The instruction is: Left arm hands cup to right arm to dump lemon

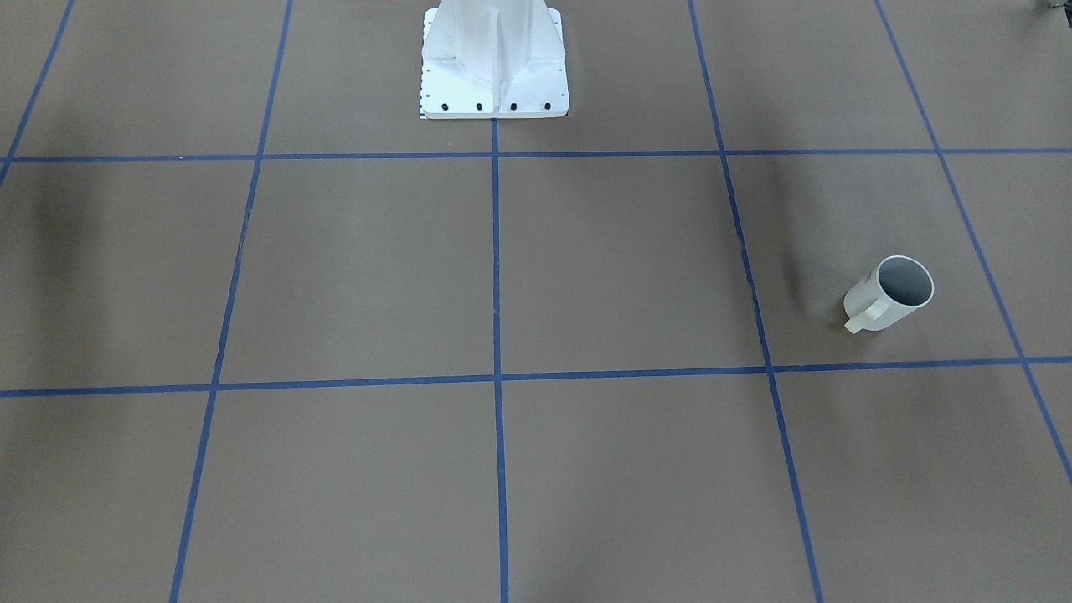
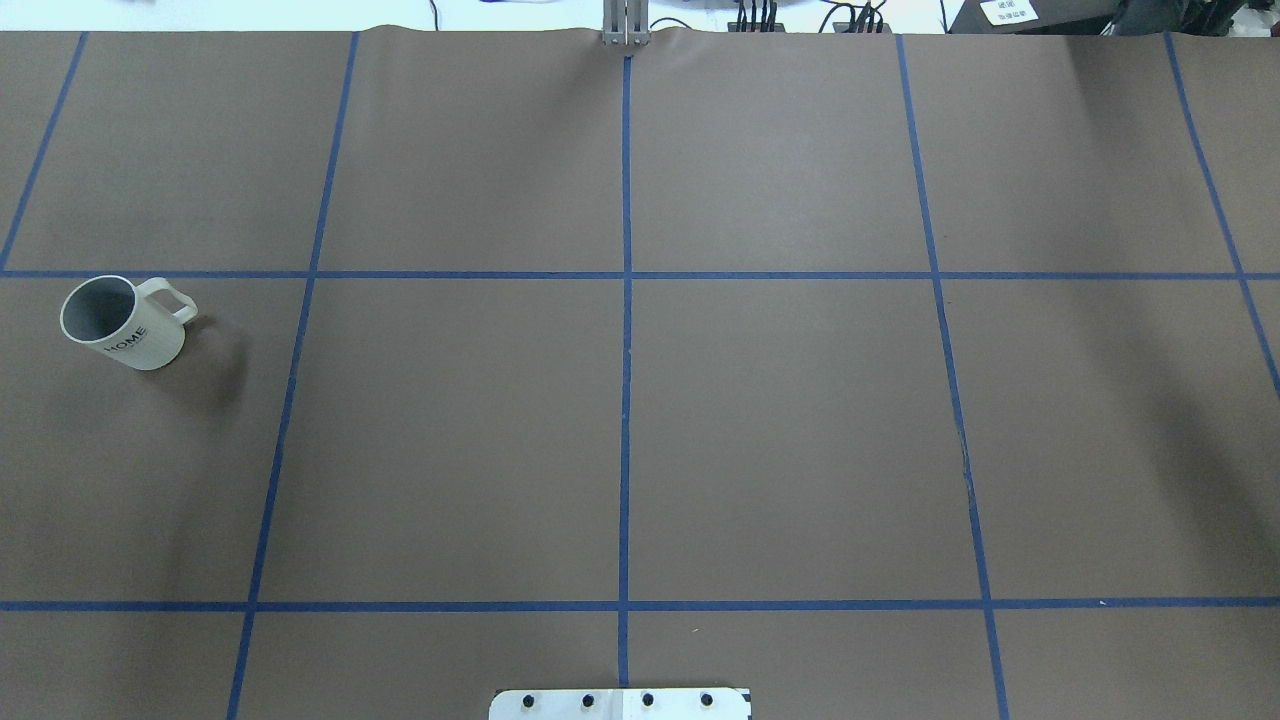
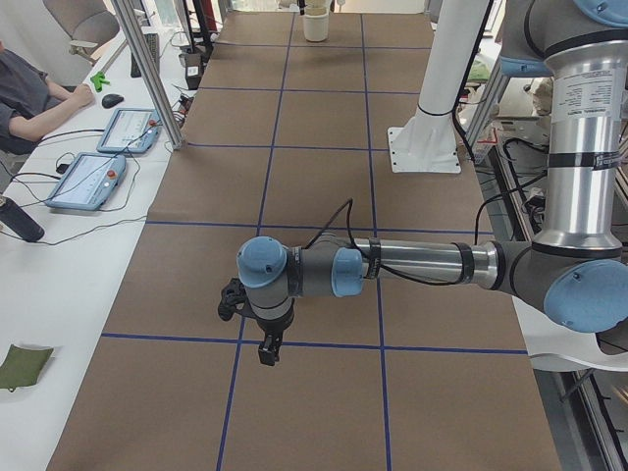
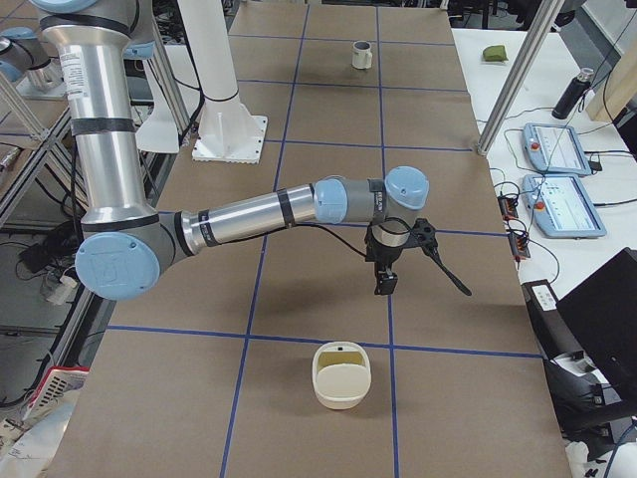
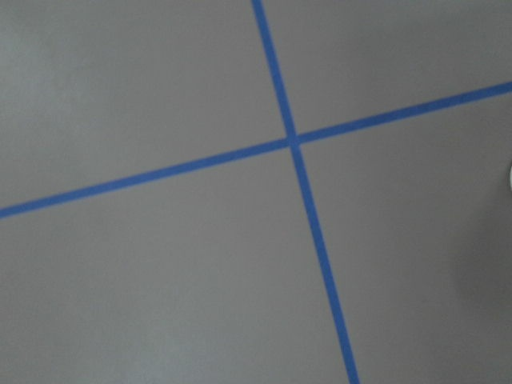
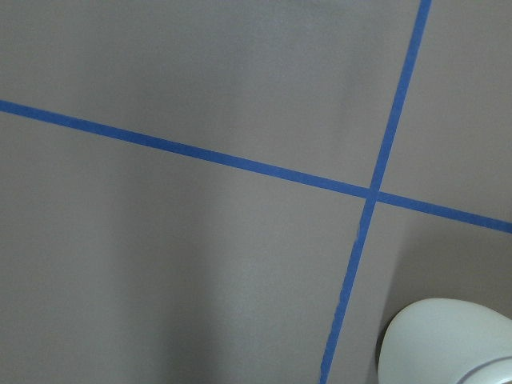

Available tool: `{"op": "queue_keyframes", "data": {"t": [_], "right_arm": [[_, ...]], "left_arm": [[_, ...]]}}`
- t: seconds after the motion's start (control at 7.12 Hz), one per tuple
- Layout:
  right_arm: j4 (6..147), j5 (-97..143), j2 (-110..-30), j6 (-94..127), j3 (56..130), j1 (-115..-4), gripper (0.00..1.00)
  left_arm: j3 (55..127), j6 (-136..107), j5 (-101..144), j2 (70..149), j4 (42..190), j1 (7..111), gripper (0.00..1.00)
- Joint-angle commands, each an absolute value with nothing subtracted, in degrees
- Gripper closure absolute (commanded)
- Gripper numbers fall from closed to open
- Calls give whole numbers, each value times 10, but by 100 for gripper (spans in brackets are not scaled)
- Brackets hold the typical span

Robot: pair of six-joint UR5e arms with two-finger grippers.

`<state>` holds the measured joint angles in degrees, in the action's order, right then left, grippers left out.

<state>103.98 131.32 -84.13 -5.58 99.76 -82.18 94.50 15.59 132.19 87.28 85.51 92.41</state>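
The cup (image 2: 125, 322) is a white smooth mug with black "HOME" lettering. It stands upright on the brown table at the robot's far left, handle towards the middle. It also shows in the front-facing view (image 1: 889, 293) and small at the far end in the right view (image 4: 362, 55). Its grey inside shows no lemon. My left gripper (image 3: 267, 349) hangs above the table in the left view. My right gripper (image 4: 383, 283) hangs above the table in the right view. I cannot tell whether either is open or shut. Neither wrist view shows fingers.
A cream container (image 4: 342, 375) sits on the table below my right gripper, its rim in the right wrist view (image 6: 448, 344). The white robot base (image 1: 494, 59) stands at the table's middle edge. A side table holds tablets (image 4: 557, 149); a person (image 3: 25, 93) sits there.
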Motion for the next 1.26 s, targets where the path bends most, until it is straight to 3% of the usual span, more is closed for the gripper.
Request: {"op": "queue_keyframes", "data": {"t": [0.0, 1.12], "right_arm": [[1040, 1313, -845, -55, 998, -822, 0], [940, 1310, -951, -64, 1004, -874, 0]], "left_arm": [[963, 159, 1324, 868, 857, 933, 0], [984, 161, 1324, 863, 885, 933, 0]]}}
